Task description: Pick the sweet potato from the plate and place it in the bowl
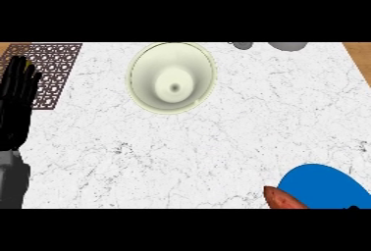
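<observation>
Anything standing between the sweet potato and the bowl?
Nothing visible. The sweet potato lies at the left edge of the blue plate; only bare counter separates it from the bowl. The left hand rests open at the far left, off that path.

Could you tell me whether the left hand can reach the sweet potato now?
Probably not: nothing blocks the way, but the left hand rests at the far left, the sweet potato at lower right.

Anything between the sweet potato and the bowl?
No. In the head view, only bare white marbled counter lies between sweet potato and bowl.
</observation>
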Motion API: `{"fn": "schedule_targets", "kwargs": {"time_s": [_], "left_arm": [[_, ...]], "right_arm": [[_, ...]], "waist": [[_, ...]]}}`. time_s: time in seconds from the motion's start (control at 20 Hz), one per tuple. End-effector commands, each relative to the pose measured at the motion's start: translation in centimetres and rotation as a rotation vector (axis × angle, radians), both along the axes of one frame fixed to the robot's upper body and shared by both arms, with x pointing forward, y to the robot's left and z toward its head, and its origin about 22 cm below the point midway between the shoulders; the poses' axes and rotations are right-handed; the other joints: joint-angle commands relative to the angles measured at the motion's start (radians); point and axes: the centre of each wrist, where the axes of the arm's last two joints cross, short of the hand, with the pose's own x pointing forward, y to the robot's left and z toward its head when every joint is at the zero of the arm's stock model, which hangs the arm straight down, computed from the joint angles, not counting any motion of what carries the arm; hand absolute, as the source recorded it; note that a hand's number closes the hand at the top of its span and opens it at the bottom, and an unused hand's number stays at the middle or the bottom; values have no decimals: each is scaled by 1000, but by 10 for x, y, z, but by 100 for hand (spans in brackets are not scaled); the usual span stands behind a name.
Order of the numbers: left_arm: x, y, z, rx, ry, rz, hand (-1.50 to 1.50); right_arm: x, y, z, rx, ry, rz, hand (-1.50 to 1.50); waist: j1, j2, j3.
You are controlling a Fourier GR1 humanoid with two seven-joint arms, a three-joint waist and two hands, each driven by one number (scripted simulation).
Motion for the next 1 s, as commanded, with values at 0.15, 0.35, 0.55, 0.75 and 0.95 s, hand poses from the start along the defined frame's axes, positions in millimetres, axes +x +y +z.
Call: {"fn": "schedule_targets", "kwargs": {"time_s": [0.15, 0.35, 0.55, 0.75, 0.95], "left_arm": [[5, -14, 5, -1, -13, -25, 0], [8, -9, -3, -8, 5, -30, 0], [12, -12, -8, 12, -6, -21, 0], [13, -16, -1, 4, -21, -37, 0], [14, -23, -1, 4, -22, -81, 0]], "right_arm": [[-15, 20, 57, 137, -278, 79, 150], [3, 48, 59, 214, -341, 159, 150], [16, 61, 67, 227, -338, 204, 150], [47, 70, 68, 264, -338, 169, 150], [90, 81, 71, 272, -299, 186, 150]], "waist": [[18, -1, -1], [27, 7, 0], [30, 10, -1], [52, 14, -1], [80, 20, -1]]}}
